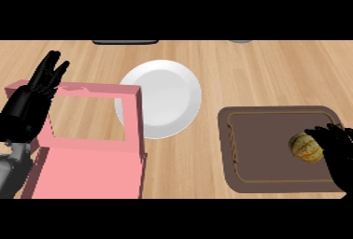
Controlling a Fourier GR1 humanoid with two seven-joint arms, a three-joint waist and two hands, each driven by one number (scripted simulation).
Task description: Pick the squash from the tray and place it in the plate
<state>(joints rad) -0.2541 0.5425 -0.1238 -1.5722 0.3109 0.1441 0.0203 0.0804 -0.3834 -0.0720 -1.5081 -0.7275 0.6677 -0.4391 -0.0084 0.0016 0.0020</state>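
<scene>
A small round yellow-tan squash [305, 146] lies on the dark brown tray [265, 140] at the right. My right hand [338, 151] is at the tray's right edge, its fingers curving around the squash's right side and top; whether they touch it is unclear. The white plate [165, 95] sits in the middle of the counter, left of the tray, with nothing on it. At the far left my left hand [34, 95] rests open, fingers pointing up.
A pink open-framed box [93, 149] stands at the left, its right wall overlapping the plate's left edge. A dark object [125, 42] and a grey one [240, 41] sit at the counter's far edge. Bare wood separates plate and tray.
</scene>
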